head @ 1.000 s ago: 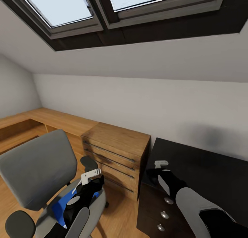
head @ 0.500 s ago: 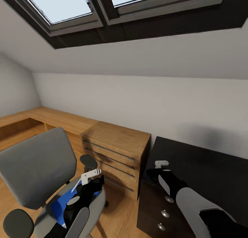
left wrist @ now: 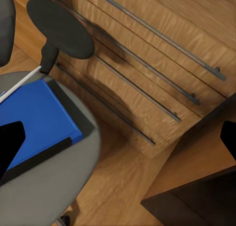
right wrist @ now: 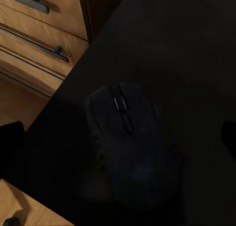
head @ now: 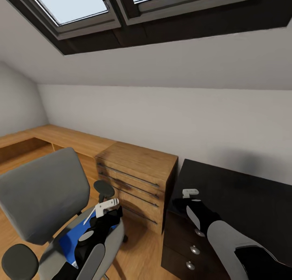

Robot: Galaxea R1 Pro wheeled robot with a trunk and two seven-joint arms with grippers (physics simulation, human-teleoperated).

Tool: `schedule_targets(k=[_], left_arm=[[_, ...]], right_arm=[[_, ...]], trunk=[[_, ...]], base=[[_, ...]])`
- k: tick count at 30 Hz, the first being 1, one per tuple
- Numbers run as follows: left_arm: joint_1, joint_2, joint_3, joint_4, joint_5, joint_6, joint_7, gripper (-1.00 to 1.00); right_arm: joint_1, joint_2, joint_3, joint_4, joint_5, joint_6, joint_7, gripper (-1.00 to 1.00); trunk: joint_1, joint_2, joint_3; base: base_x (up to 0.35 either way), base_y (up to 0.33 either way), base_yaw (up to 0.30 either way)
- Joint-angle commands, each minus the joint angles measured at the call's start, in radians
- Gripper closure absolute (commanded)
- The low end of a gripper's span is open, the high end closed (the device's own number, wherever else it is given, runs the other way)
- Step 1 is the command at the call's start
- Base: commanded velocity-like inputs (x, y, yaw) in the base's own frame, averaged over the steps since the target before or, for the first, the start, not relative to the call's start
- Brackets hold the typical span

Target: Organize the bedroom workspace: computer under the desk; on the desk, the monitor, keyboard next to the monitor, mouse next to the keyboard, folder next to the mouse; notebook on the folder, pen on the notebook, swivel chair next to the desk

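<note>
Both grippers open, empty: left (head: 106, 207) above folder (left wrist: 34, 119), right (head: 190, 193) above mouse (right wrist: 132, 142).

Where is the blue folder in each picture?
Head view: the blue folder lies on the chair seat, low at the left, partly behind the left arm.
Left wrist view: the folder lies at the left side, flat on the grey seat.
Right wrist view: not in it; a black mouse sits on the black desk.
Shared landmark: the wooden drawer cabinet with bar handles is in all three.
</note>
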Motion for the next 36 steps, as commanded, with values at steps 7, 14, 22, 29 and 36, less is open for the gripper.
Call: schedule_targets(k=[7, 14, 22, 29, 36], left_arm=[[-0.001, 0.000, -0.001, -0.001, 0.007, 0.004, 0.008, -1.00], [-0.001, 0.001, 0.000, -0.001, 0.007, 0.004, 0.008, -1.00], [-0.001, 0.001, -0.001, -0.001, 0.007, 0.004, 0.008, -1.00], [-0.001, 0.000, -0.002, -0.001, 0.007, 0.004, 0.008, -1.00], [-0.001, 0.001, -0.003, -0.001, 0.007, 0.004, 0.008, -1.00]], right_arm=[[0.000, -0.002, 0.008, -0.002, -0.007, 0.006, -0.004, -1.00], [0.000, -0.008, 0.008, -0.002, -0.007, 0.006, -0.004, -1.00], [0.000, -0.008, 0.008, -0.003, -0.006, 0.005, -0.004, -1.00], [0.000, -0.008, 0.008, -0.003, -0.006, 0.005, -0.004, -1.00], [0.000, -0.008, 0.008, -0.003, -0.006, 0.005, -0.004, -1.00]], trunk=[[0.015, -0.029, -0.014], [0.027, -0.050, -0.023], [0.038, -0.071, -0.033], [0.054, -0.099, -0.045], [0.081, -0.148, -0.067]], base=[[0.000, 0.000, 0.000], [0.000, 0.000, 0.000], [0.000, 0.000, 0.000], [0.000, 0.000, 0.000], [0.000, 0.000, 0.000]])
